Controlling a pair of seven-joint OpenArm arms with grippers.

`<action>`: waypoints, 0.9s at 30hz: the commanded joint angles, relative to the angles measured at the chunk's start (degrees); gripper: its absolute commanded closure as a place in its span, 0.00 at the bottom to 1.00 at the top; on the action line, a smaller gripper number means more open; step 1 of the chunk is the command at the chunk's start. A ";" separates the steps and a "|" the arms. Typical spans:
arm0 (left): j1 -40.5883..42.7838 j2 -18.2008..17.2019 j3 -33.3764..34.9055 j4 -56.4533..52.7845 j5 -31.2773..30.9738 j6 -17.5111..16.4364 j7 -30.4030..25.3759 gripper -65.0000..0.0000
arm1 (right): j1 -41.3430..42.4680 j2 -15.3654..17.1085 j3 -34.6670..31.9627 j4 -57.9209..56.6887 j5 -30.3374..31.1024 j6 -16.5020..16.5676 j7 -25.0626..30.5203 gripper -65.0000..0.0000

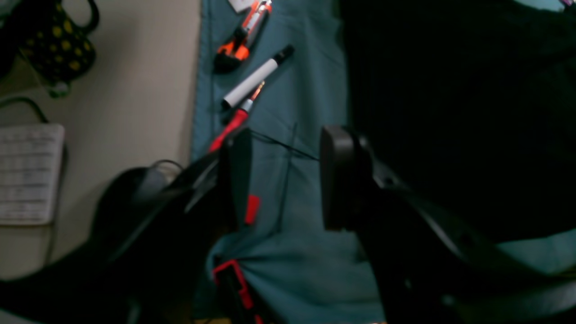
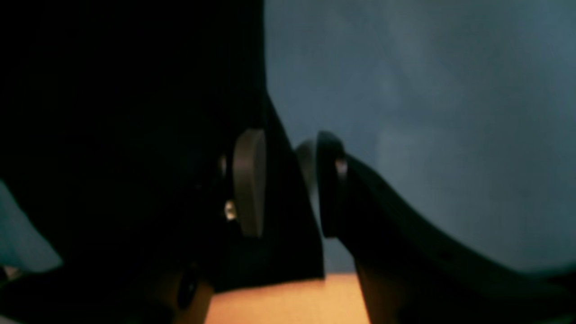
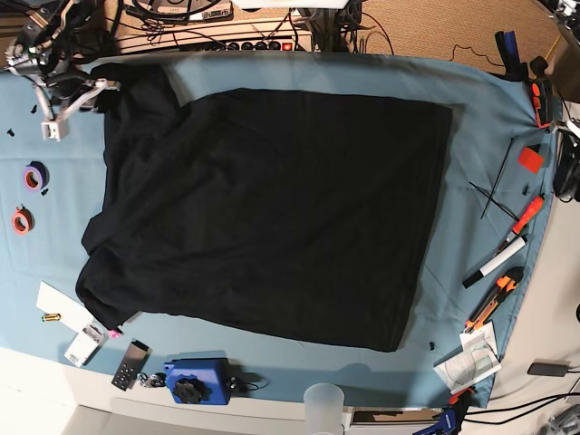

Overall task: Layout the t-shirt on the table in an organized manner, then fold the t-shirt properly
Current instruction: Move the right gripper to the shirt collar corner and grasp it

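Observation:
The black t-shirt (image 3: 272, 208) lies spread flat over most of the light blue table (image 3: 471, 82), plain side up, its left part rumpled around a sleeve. In the left wrist view my left gripper (image 1: 285, 177) hangs open over bare blue table (image 1: 292, 270) just beside the t-shirt's edge (image 1: 450, 112), with nothing between its fingers (image 1: 337, 175). In the right wrist view my right gripper (image 2: 281, 180) stands with its pads (image 2: 249, 180) apart at the border of the t-shirt (image 2: 112, 135) and the table (image 2: 427, 112); dark fabric shows in the gap. My right gripper shows in the base view.
Along the table's right edge lie a white marker (image 3: 497, 263), an orange cutter (image 3: 494, 304), a red piece (image 3: 530, 159) and black zip ties (image 3: 494, 195). Tape rolls (image 3: 34, 175) lie at the left. A blue device (image 3: 195, 381) and a plastic cup (image 3: 324, 403) stand at the front edge.

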 commanded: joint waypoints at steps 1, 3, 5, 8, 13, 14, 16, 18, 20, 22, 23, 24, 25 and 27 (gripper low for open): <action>-0.28 -0.66 -0.17 0.72 -1.14 0.02 -1.29 0.64 | 0.87 0.85 0.15 -1.33 -0.68 0.00 -0.50 0.70; -0.26 0.28 -0.17 0.72 -1.38 0.02 -1.27 0.64 | 1.84 0.85 0.15 -4.17 -0.66 0.04 -0.79 0.70; -0.31 0.70 -0.17 0.72 -1.53 0.02 -1.31 0.64 | 2.69 0.87 0.15 -6.14 0.68 0.98 -2.32 0.70; -0.31 0.98 -0.17 0.72 -1.55 0.02 -1.33 0.64 | 2.73 0.85 0.13 -7.93 7.82 4.39 -8.90 0.70; -0.28 0.98 -0.17 0.72 -1.53 0.02 -1.73 0.64 | 1.46 0.87 0.17 -7.96 16.09 4.96 -10.03 0.84; -0.28 0.98 -0.17 0.72 -1.53 0.02 -1.73 0.64 | 1.01 0.87 0.17 -7.96 17.16 5.06 -10.03 0.93; -0.26 1.01 -0.17 0.72 -1.55 0.04 -1.70 0.64 | 0.13 0.85 0.17 -7.69 18.21 5.06 -10.03 1.00; -0.09 1.01 -0.17 0.72 -1.57 0.74 -1.73 0.64 | -0.52 0.87 0.24 -6.99 18.60 5.06 -10.03 1.00; 0.74 1.03 -0.15 0.72 -2.89 0.85 -1.40 0.64 | -1.11 0.85 0.74 -5.73 20.37 5.06 -10.03 1.00; 2.19 1.11 0.00 0.72 -4.87 0.79 -0.66 0.64 | -1.44 0.85 2.16 -3.82 24.70 5.06 -10.03 1.00; 3.08 1.20 0.37 0.72 -5.20 0.66 -0.66 0.64 | -1.40 0.85 3.28 -2.95 26.53 5.06 -10.03 1.00; 4.04 1.36 1.05 0.72 -5.38 0.63 -0.66 0.64 | -1.38 0.85 4.55 -2.19 28.04 5.06 -10.03 1.00; 5.20 1.46 1.95 0.72 -5.40 0.63 -0.66 0.64 | -1.38 0.85 5.77 -1.51 29.03 5.06 -10.03 1.00; 7.30 1.95 4.81 0.72 -5.38 0.63 -0.66 0.64 | -1.38 0.85 8.11 -0.66 29.31 5.06 -10.03 1.00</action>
